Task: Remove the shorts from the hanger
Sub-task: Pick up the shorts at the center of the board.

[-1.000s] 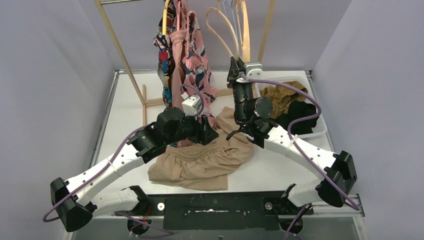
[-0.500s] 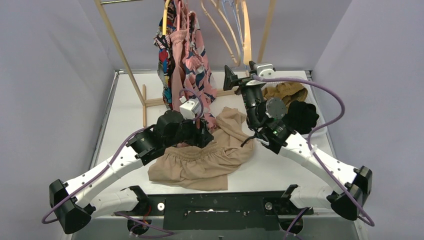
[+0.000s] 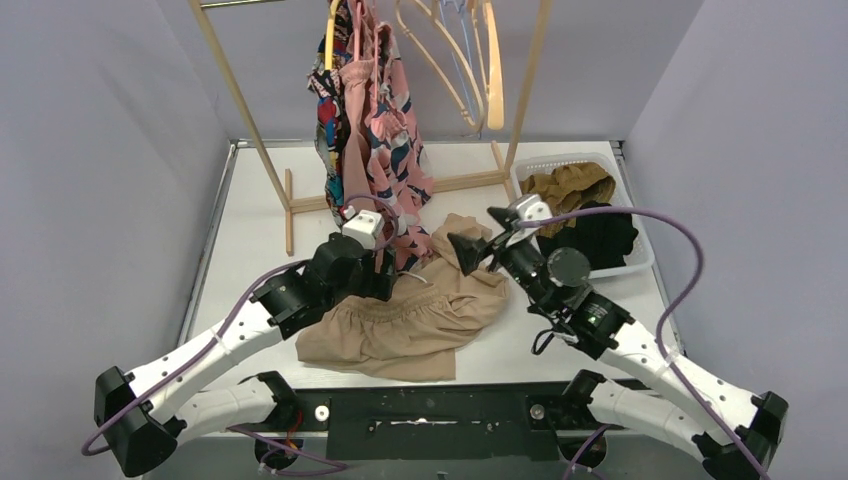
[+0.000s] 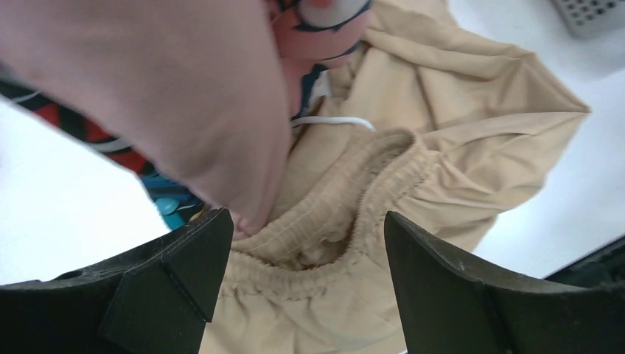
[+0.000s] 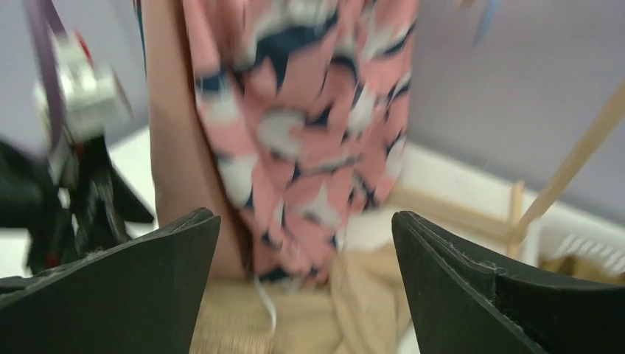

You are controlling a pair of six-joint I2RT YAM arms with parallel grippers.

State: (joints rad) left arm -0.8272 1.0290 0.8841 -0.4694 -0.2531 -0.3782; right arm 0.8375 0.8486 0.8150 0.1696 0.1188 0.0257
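This is a robotics lab test cell. Plain lavender-grey panels (image 3: pixel 100 150) box in a white table (image 3: pixel 250 200) on the left, right and far sides. At the bottom of the overhead view, a left arm (image 3: pixel 200 350) and a right arm (image 3: pixel 670 365), both white and black, rise from a black mounting plate (image 3: pixel 430 410), with purple cables (image 3: pixel 697 255) looped along them. A small wooden garment rack (image 3: pixel 235 95) stands at the top centre, carrying shorts (image 3: pixel 385 120) and bare hangers (image 3: pixel 493 90). A white plastic basket (image 3: pixel 600 157) sits at the right.
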